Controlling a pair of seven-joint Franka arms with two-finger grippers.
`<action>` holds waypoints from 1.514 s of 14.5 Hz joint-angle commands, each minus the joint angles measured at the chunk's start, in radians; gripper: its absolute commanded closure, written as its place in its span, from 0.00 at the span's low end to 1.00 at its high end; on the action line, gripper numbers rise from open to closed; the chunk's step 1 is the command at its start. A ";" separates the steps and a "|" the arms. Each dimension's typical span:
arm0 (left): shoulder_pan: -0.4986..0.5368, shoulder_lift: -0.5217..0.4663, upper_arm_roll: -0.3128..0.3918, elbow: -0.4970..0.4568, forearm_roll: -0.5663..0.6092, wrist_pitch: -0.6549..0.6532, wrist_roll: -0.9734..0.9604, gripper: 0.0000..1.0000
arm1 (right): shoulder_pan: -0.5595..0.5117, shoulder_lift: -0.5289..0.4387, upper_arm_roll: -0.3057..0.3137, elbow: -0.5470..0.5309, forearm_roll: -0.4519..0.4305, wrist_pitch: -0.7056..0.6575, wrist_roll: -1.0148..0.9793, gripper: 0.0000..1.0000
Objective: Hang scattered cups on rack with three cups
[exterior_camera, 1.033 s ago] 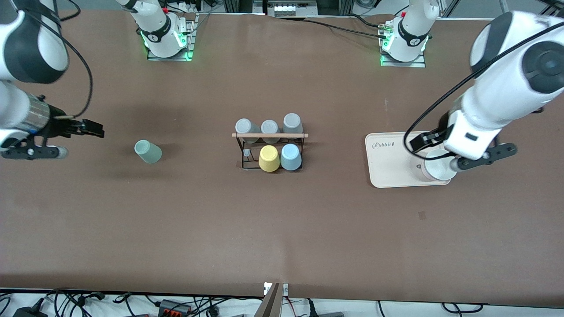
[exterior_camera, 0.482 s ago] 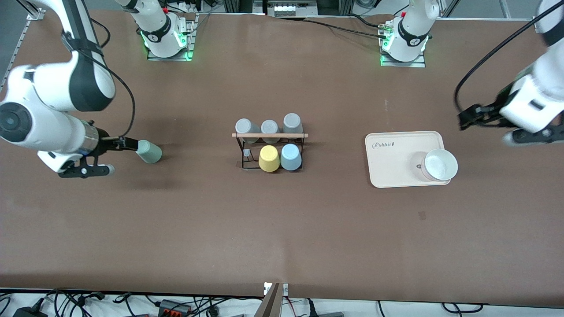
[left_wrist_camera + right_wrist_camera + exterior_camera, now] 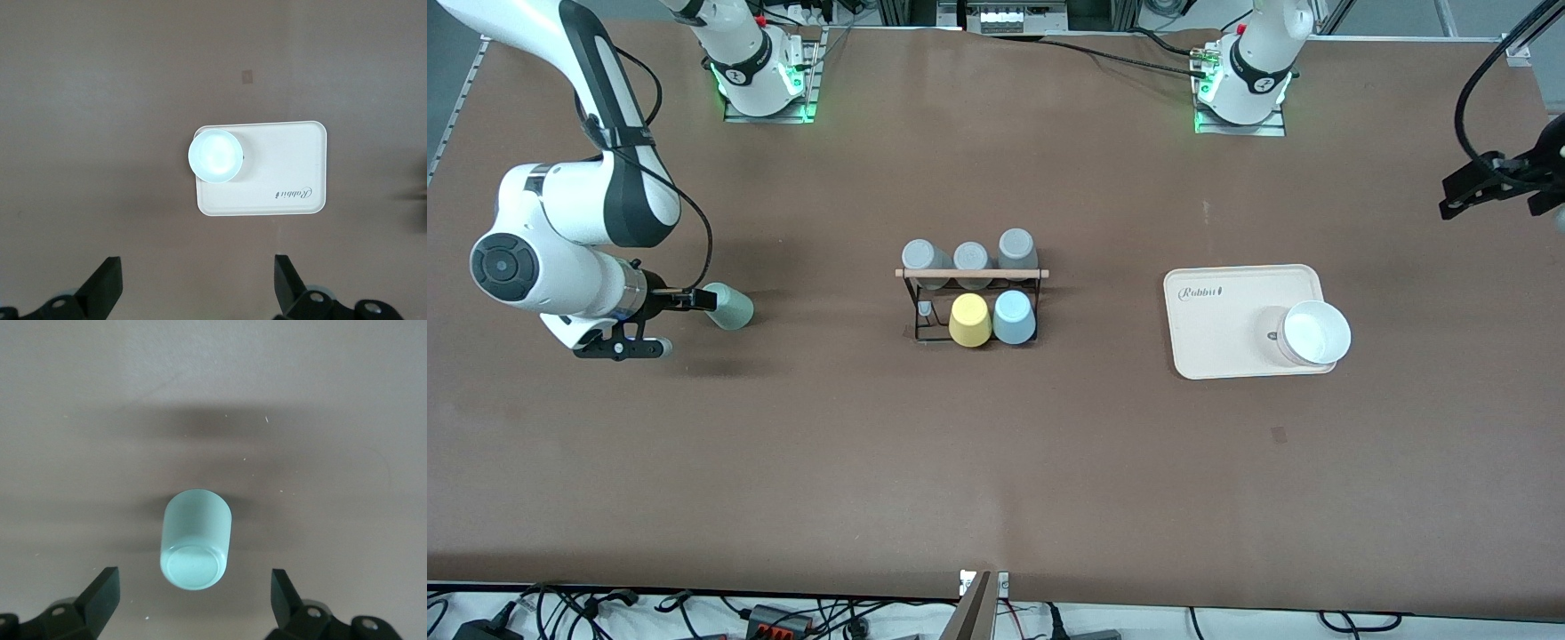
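Front view: the right gripper (image 3: 685, 300), released, sits just beside the mint cup (image 3: 727, 307) lying on the surface (image 3: 996, 462); the blue cup (image 3: 1014, 317) hangs on the rack (image 3: 971, 274), well apart.

Left wrist view: the left gripper (image 3: 198, 288), released, hangs above a tray (image 3: 287, 167).

Right wrist view: the mint cup (image 3: 195, 539) lies just ahead of the spread fingers (image 3: 100, 597).

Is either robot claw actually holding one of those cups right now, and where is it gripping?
Nothing is held. The right claw is open beside the mint green cup lying on the table; the left claw is open, high above the cream tray.

R claw (image 3: 193, 603) low, fingers wide apart, L claw (image 3: 199, 293) raised, fingers spread
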 commanded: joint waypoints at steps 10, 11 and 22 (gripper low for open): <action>-0.005 -0.029 0.002 -0.022 -0.040 0.003 0.005 0.00 | -0.004 0.018 0.010 -0.144 -0.005 0.210 0.054 0.00; -0.005 -0.034 0.002 -0.020 -0.040 -0.002 0.007 0.00 | -0.004 0.018 0.010 -0.164 -0.003 0.235 0.055 0.00; -0.001 -0.049 0.000 0.006 -0.042 -0.043 0.011 0.00 | -0.001 0.027 0.015 -0.224 0.001 0.312 0.095 0.00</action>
